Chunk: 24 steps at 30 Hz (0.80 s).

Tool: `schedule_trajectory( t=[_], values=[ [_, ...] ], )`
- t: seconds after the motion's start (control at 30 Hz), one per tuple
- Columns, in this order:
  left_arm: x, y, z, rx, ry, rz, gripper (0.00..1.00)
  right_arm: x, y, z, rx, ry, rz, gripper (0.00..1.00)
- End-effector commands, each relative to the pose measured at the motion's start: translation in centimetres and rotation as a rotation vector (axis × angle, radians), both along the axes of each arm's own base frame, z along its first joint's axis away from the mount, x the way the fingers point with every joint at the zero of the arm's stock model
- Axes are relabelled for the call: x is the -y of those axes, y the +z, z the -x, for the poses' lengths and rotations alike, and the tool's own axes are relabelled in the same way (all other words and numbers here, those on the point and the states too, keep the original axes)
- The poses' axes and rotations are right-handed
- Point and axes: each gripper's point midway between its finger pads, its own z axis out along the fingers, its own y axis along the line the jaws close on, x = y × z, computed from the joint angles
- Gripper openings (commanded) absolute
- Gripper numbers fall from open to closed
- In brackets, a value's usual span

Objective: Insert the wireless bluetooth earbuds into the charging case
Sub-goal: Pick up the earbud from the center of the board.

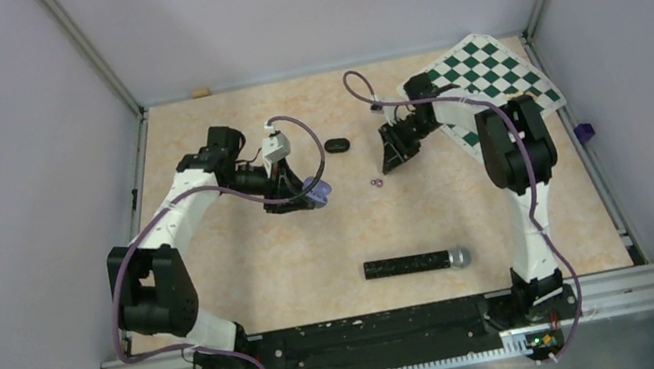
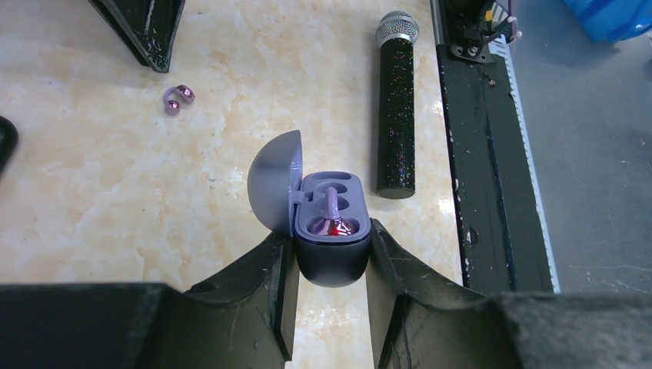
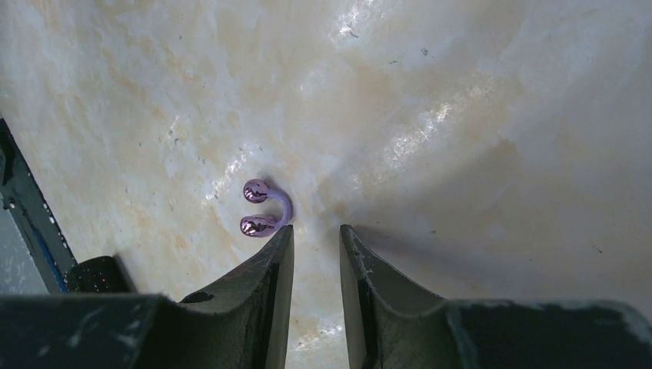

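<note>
Our left claw (image 2: 330, 234) was closest, and it squeezed the case (image 2: 332, 265) tight from both sides. The lid (image 2: 274, 181) stood open at 10 o'clock, with one bud (image 2: 330, 225) sitting inside the case. We saw the mic (image 2: 396, 115) lying on the table (image 2: 92, 200) at 1 o'clock from the case. Our right claw (image 3: 316, 229) pointed down at the table with only a narrow gap, and nothing was in it. At 11 o'clock from that gap lay the other bud (image 3: 265, 209), purple and curled, just beside one finger (image 3: 273, 261). We could not tell if they touched. From above, the case was at 9 o'clock from this bud, near it but apart.
</note>
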Motion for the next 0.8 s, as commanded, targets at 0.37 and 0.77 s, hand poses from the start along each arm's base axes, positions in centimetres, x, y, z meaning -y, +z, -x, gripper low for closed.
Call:
schedule_trajectory(
  t=[0.37, 0.77],
  values=[
    [0.2, 1.3, 0.2, 0.052, -0.01, 0.031, 0.0, -1.1, -2.2, 2.0, -0.045, 0.06, 0.037, 0.27],
    [0.1, 1.4, 0.2, 0.06, -0.011, 0.031, 0.0, -1.2, -2.2, 2.8, -0.061, 0.092, 0.043, 0.28]
  ],
)
